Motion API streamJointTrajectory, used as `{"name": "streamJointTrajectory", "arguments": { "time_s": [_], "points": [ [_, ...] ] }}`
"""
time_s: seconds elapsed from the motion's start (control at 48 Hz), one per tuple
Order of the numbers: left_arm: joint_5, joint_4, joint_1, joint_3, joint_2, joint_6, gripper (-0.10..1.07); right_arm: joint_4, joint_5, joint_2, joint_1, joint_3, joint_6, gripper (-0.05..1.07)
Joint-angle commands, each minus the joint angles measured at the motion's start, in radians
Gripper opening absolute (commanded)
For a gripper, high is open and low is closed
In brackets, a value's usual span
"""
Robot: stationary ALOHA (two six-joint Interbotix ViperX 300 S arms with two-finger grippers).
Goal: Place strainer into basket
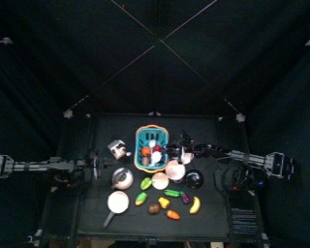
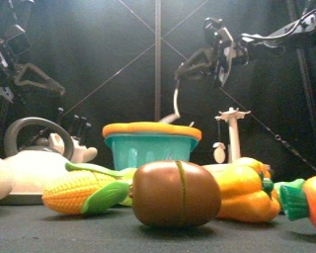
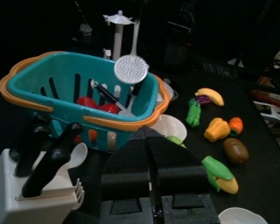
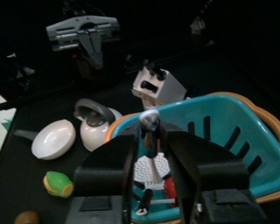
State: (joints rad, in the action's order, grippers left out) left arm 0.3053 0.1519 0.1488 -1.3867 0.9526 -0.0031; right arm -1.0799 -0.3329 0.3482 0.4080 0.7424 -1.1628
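The teal basket (image 1: 150,128) with an orange rim stands at the table's back middle; it also shows in the front view (image 2: 150,129), the left wrist view (image 3: 38,92) and the right wrist view (image 4: 241,101). My right gripper (image 2: 200,67) hangs over the basket, shut on the strainer's handle (image 4: 150,118). The strainer (image 3: 130,67), a round white sieve head on a thin handle, hangs above the basket's inside; it shows edge-on in the front view (image 2: 174,104). Toy utensils lie inside the basket. My left gripper (image 3: 152,162) is shut and empty, raised left of the basket.
A white knife block (image 3: 38,179) stands left of the basket, with a kettle (image 2: 29,158) in front of it. Toy corn (image 2: 88,193), a brown kiwi (image 2: 177,193) and a yellow pepper (image 2: 240,188) lie at the front. A white rack (image 2: 229,124) stands right of the basket.
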Motion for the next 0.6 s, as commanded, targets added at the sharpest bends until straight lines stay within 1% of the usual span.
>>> {"name": "streamJointTrajectory", "arguments": {
  "time_s": [0.0,0.104,0.229,0.438,0.583],
  "points": [
    [0.009,0.0,0.003,0.017,-0.005,0.002,-0.02,0.006,-0.009,-0.023,0.005,-0.034,0.002,0.76],
    [0.011,0.0,0.003,0.017,-0.005,0.0,-0.02,0.008,-0.009,-0.049,0.005,-0.041,0.002,0.87],
    [0.009,0.0,0.003,0.015,-0.006,-0.002,-0.02,0.006,-0.008,-0.049,0.005,-0.041,0.002,0.94],
    [0.011,0.0,0.003,0.015,-0.006,-0.002,-0.02,0.0,-0.008,-0.014,0.003,-0.021,0.002,0.95],
    [0.009,0.0,0.003,0.015,-0.005,-0.002,-0.02,-0.011,0.006,0.046,0.003,0.011,-0.002,0.95]
  ]
}}
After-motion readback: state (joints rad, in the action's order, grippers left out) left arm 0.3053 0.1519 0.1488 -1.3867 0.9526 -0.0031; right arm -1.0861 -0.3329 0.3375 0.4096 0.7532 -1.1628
